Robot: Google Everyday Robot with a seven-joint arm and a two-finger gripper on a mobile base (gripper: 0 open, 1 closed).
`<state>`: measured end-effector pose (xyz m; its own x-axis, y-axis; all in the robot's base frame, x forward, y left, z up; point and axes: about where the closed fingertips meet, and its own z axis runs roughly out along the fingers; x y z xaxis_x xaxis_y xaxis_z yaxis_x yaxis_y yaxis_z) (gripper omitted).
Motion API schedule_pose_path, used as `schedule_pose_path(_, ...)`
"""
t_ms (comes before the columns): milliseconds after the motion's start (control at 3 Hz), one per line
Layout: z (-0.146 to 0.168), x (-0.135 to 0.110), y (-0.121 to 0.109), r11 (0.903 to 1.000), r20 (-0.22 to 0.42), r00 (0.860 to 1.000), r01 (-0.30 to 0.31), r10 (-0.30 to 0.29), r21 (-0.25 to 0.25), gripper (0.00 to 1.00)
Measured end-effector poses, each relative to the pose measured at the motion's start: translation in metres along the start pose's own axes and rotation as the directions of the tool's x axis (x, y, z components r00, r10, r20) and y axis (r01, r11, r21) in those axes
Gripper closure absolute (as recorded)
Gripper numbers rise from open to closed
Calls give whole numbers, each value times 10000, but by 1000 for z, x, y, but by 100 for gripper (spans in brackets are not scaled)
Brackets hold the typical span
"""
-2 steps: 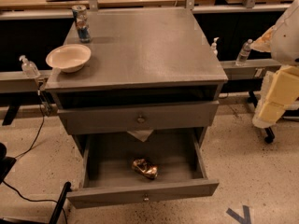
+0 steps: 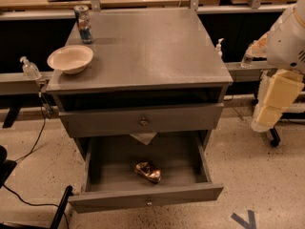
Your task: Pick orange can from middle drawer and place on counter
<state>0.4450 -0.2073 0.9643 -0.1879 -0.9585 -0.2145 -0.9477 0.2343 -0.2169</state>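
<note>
The orange can (image 2: 147, 171), crinkled and golden, lies on its side on the floor of the open middle drawer (image 2: 146, 201), near the middle front. The drawer is pulled out at the bottom of the grey cabinet. The counter (image 2: 152, 46) is the cabinet's flat grey top. My arm (image 2: 287, 39) hangs at the right edge of the view, beside the cabinet. Its cream-coloured gripper end (image 2: 271, 104) points down, well to the right of and above the drawer, apart from the can.
A beige bowl (image 2: 70, 58) sits at the counter's left front and a tall blue, red and silver can (image 2: 84, 24) stands at its back left. The taller-fronted drawer (image 2: 143, 120) above is closed. A crumpled paper (image 2: 143, 138) lies at the open drawer's back. Wooden tables stand behind.
</note>
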Motion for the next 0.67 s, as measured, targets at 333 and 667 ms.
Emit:
schedule_pose_path(333, 62, -39, 20, 9933, 1047, 9920, 801, -712, -837, 0)
schedule_pose_path(667, 124, -64, 58, 9879, 1834, 9793, 1068, -850, -1124, 0)
